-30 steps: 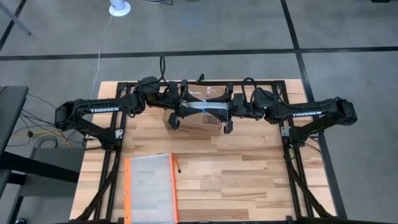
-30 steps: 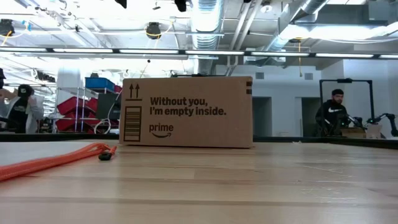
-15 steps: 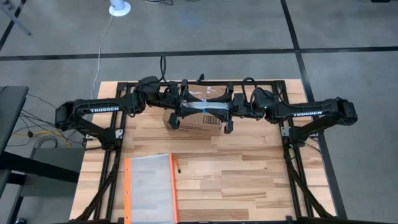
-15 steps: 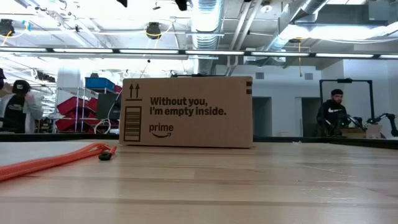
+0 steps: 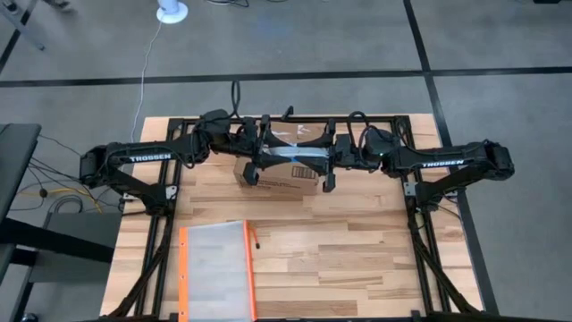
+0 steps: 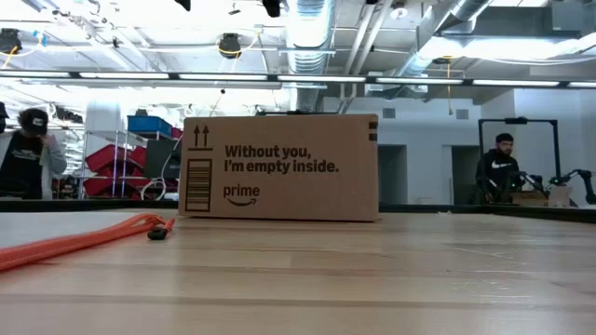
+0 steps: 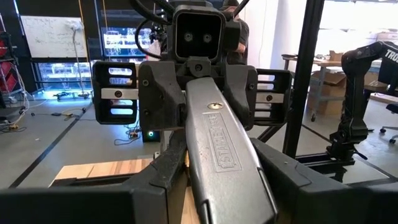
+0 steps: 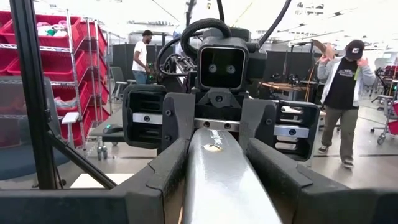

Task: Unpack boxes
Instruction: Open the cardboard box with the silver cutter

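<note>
I count one cardboard box (image 5: 286, 177), directly below both grippers. One silver utility knife (image 5: 293, 157), spanning between the left gripper (image 5: 313, 159) and the right gripper (image 5: 273, 159), so two grippers, both closed on it. One orange-edged clear pouch (image 5: 216, 270), on the table (image 5: 357, 259) well clear of both grippers, nearer the left arm's side. Two people in the low view: one person (image 6: 30, 154) at the room's left, a second person (image 6: 500, 167) at its right, both far behind the grippers
</note>
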